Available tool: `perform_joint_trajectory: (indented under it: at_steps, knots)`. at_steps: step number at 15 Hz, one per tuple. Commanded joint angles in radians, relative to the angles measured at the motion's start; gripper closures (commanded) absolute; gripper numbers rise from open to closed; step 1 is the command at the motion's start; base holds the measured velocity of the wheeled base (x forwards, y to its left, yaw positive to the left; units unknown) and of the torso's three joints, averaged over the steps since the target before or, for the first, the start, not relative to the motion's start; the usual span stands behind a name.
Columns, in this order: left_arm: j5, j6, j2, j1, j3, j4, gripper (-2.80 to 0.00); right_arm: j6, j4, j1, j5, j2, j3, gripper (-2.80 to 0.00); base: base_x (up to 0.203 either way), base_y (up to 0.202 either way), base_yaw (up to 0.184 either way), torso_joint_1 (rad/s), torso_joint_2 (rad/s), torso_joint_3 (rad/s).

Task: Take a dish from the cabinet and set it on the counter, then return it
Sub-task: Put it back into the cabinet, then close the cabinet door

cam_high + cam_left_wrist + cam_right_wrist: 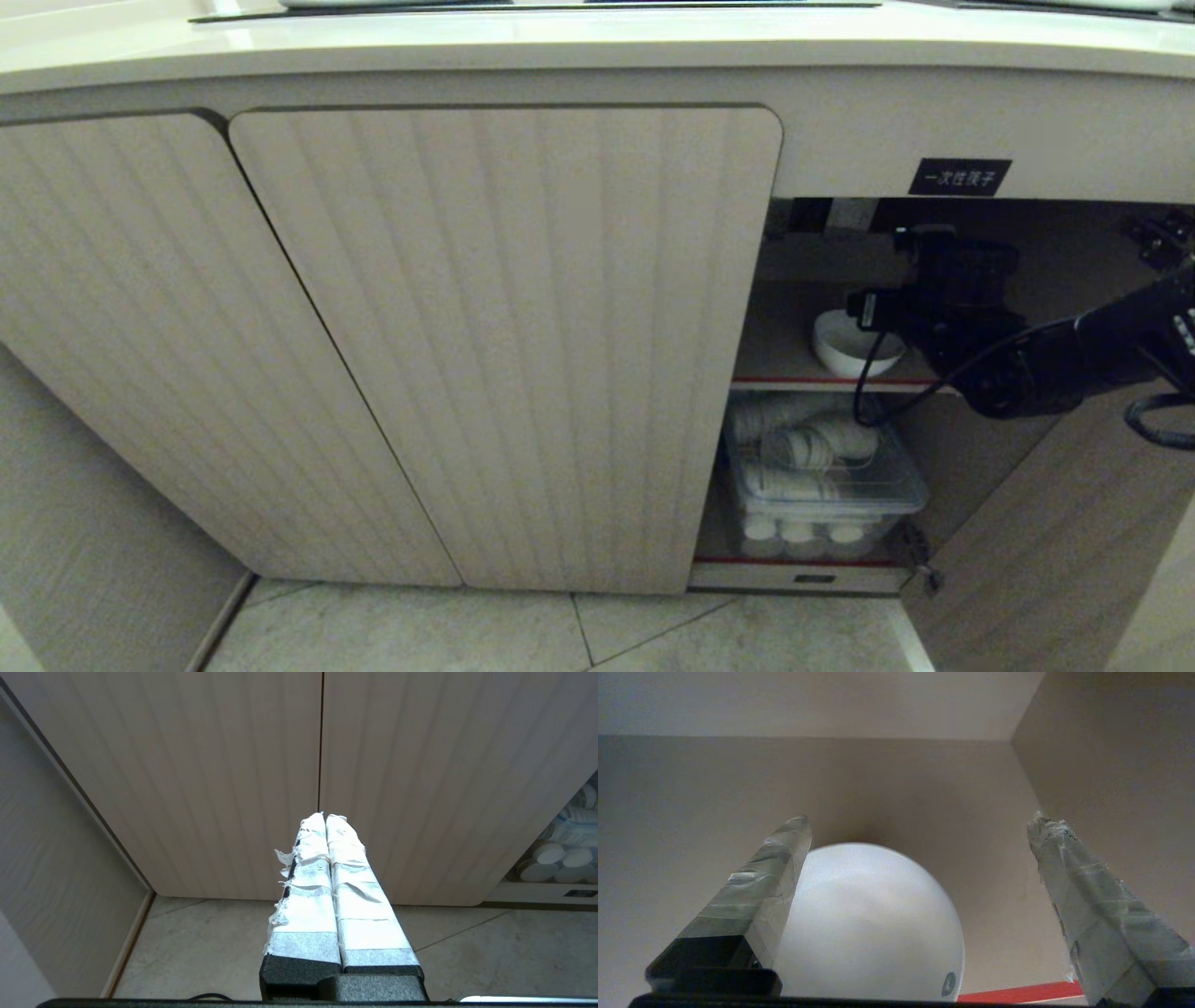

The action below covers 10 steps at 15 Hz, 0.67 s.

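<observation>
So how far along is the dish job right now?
Done: the ribbed beige cabinet door stands open. In hand: the open right pincer reaches over the small glossy white bowl on its red-edged shelf, ungripped. Left: grasping, placing on the cream counter, returning it.

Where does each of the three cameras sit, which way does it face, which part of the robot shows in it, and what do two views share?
Head view: high on the robot, looking down at the cabinet; the right arm reaches onto the upper shelf by the dish.
Left wrist view: behind the shut left hand, facing the closed doors and floor.
Right wrist view: behind the open right hand, inside the cabinet, the dish between its fingers.
Shared: head and right wrist views both show the dish and the red shelf edge.
</observation>
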Motion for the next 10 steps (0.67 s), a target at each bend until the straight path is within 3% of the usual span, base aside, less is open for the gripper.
perform_joint_trajectory:
  at_steps: [1,10]
  knots:
    - [0.0,0.0,0.0,0.0,0.001,0.0,0.0,-0.004,-0.024,0.002,0.0,-0.015,0.033,0.0,0.0,0.0,0.0,0.0,0.0,0.0]
    - [0.0,0.0,0.0,0.0,0.001,0.0,0.0,-0.022,-0.06,0.01,0.018,-0.074,0.103,0.0,0.0,0.0,0.0,0.0,0.0,0.0]
